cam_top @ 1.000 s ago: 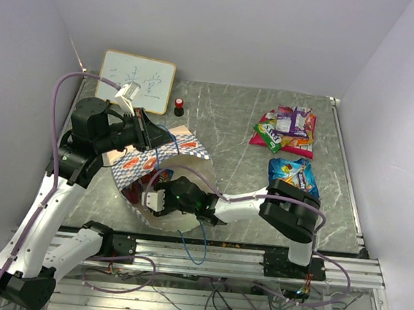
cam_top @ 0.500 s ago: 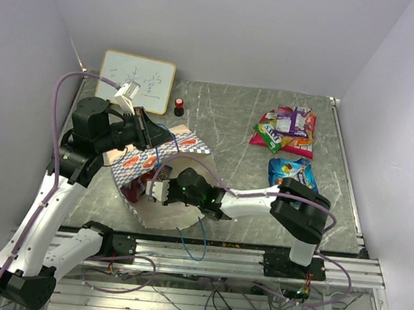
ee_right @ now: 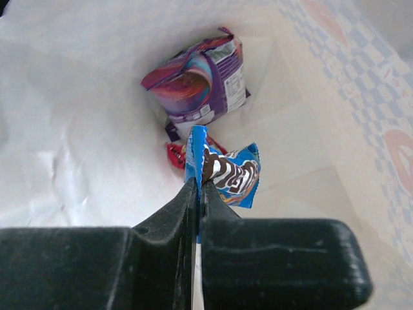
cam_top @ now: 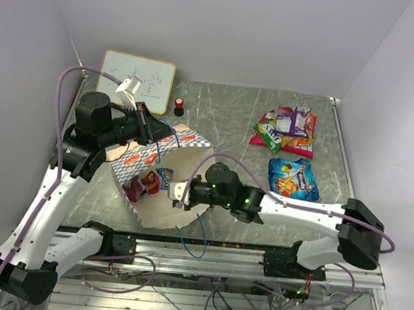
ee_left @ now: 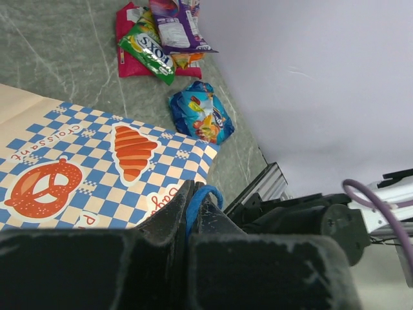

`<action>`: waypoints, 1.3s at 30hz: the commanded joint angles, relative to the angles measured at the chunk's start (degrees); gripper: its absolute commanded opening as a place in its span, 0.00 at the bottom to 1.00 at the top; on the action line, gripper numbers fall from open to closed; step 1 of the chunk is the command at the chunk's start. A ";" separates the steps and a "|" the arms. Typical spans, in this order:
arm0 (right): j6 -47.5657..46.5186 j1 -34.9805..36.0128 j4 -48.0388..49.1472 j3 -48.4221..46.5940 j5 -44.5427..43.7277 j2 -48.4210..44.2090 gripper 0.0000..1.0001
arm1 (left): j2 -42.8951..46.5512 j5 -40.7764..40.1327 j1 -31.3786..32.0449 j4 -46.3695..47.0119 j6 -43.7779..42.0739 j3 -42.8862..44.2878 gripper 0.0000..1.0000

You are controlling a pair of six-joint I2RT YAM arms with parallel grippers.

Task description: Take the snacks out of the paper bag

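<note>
The paper bag [cam_top: 186, 144] lies on its side at the left, its mouth facing the near edge. My left gripper [cam_top: 148, 129] is shut on the bag's blue cord handle [ee_left: 200, 197] and holds the upper side up. My right gripper [cam_top: 177, 195] is at the bag's mouth, shut on a small blue snack packet [ee_right: 231, 174]; this packet also shows in the top view [cam_top: 164, 179]. Inside the bag lie a purple packet [ee_right: 203, 81] and a red one [ee_right: 175, 155]. More snacks lie on the table at the far right: a pile [cam_top: 286, 128] and a larger blue packet [cam_top: 293, 175].
A framed whiteboard [cam_top: 136, 81] leans at the back left, with a small red-and-black knob [cam_top: 178, 107] beside it. The table's metal rail [cam_top: 226, 256] runs along the near edge. Walls close in on both sides.
My right gripper has shut on the blue packet and moved up. The left gripper keeps hold of the handle.
</note>
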State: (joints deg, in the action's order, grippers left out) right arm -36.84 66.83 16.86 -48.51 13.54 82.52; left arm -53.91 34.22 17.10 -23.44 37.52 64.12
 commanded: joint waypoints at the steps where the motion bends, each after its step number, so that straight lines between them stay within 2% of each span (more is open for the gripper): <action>1: -4.23 -0.29 -15.04 -2.41 4.07 -6.96 0.00 | 0.03 -3.18 0.48 1.64 0.15 0.42 0.07; 6: -10.92 -0.33 -28.17 -7.68 2.46 -16.52 0.00 | 0.48 -4.73 0.48 3.64 0.56 -0.99 0.07; 13: -11.58 -2.62 -31.13 -14.26 -5.58 -25.86 0.00 | -0.81 -5.59 0.47 2.25 -0.79 -0.33 0.07; 17: -10.41 -5.43 -24.93 -13.60 -11.68 -29.41 0.00 | -1.44 -6.62 0.47 0.41 -0.77 1.58 0.07; 21: -5.53 -12.20 -8.77 -6.30 -13.49 -33.74 0.00 | -2.93 -7.39 0.45 -4.36 -3.84 5.44 0.07; 23: -1.70 -15.27 -3.44 -3.62 -14.74 -34.37 0.00 | -1.75 -8.15 0.45 -3.56 -3.15 4.44 0.07; 27: 2.74 -17.72 -3.19 -2.09 -17.14 -34.34 0.00 | -0.20 -7.79 0.47 -2.41 -1.35 2.96 0.07; 30: 8.59 -18.46 0.68 0.82 -27.04 -34.17 0.00 | 0.50 -7.74 0.47 -2.74 -0.97 2.57 0.07; 34: 21.07 -21.22 -0.73 0.38 -54.04 -30.18 0.00 | 1.80 -8.38 0.46 -2.78 -0.35 1.98 0.07; 37: 37.85 -26.64 -13.22 -3.52 -69.63 -26.25 0.00 | 1.81 -7.92 0.46 -3.60 -0.72 2.15 0.07; 39: 53.98 -30.91 -28.78 -6.12 -71.25 -24.56 0.00 | 1.79 -7.72 0.47 -3.97 -1.07 2.15 0.07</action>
State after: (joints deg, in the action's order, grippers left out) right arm -12.45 42.17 8.58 -49.98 -38.09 55.53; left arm -52.62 27.03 17.10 -26.46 36.73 66.57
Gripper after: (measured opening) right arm 0.009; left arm 0.073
